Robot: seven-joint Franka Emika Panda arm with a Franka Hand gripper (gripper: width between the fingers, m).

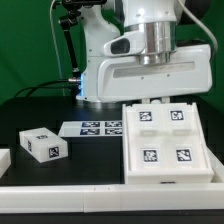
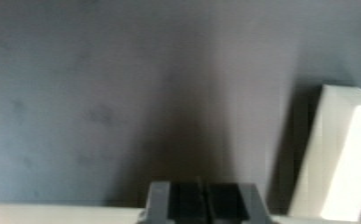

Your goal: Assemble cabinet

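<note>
The cabinet (image 1: 165, 142) is a big white boxy shell with several black-and-white tags on its top face. It lies at the exterior view's right on the black table. My gripper (image 1: 150, 98) hangs just behind the cabinet's far edge, and its fingertips are hidden there. In the wrist view the gripper (image 2: 205, 205) has its two dark fingers pressed together with nothing between them, over bare dark table. A tall white edge (image 2: 342, 150) stands beside the fingers; it looks like the white rail at the table's right.
A small white tagged block (image 1: 40, 145) lies at the exterior view's left. The marker board (image 1: 95, 127) lies flat between it and the cabinet. Another white part (image 1: 4, 160) shows at the left edge. A white strip (image 2: 52, 213) shows near the fingers in the wrist view.
</note>
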